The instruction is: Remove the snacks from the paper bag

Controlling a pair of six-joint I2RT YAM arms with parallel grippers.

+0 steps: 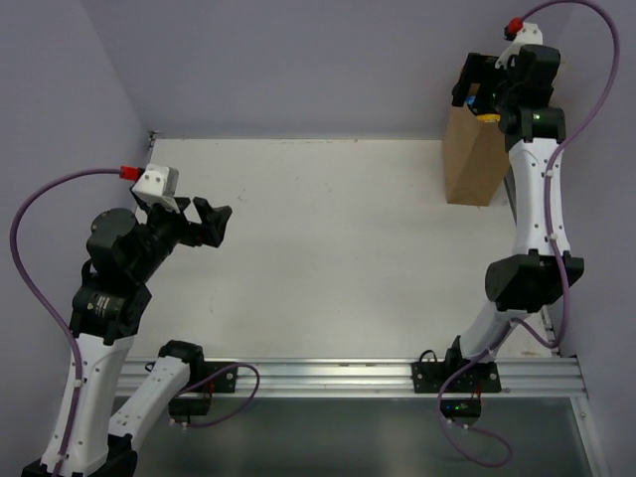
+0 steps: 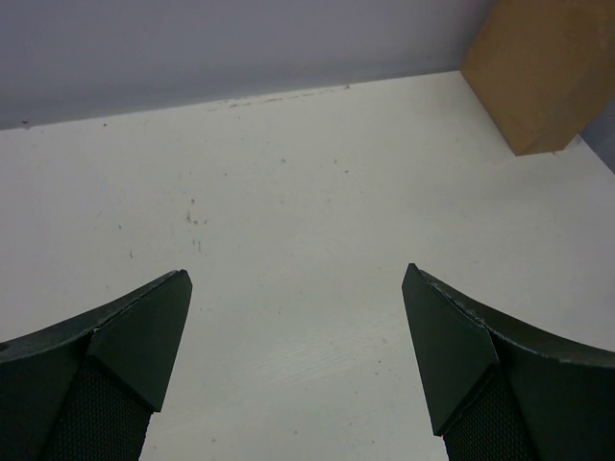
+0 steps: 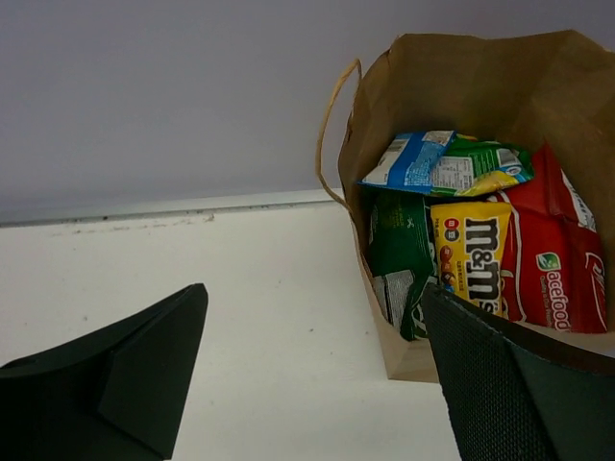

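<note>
The brown paper bag (image 1: 475, 157) stands upright at the table's far right, against the back wall. It also shows in the left wrist view as the paper bag (image 2: 543, 72). Through the bag's open mouth (image 3: 452, 77) I see the snacks: a yellow M&M's packet (image 3: 471, 252), a red bag (image 3: 557, 259), a dark green bag (image 3: 399, 245) and a blue-and-green packet (image 3: 437, 163) lying on top. My right gripper (image 1: 477, 91) (image 3: 312, 293) hangs open above the bag's mouth, one finger over the packets and the other over the table beside the bag. My left gripper (image 1: 204, 221) (image 2: 296, 272) is open and empty, over bare table at the left.
Lavender walls close in the white table (image 1: 328, 238) at the back and both sides. A metal rail (image 1: 348, 378) with the arm bases runs along the near edge. The bag's twisted handle (image 3: 332, 115) sticks out toward the middle.
</note>
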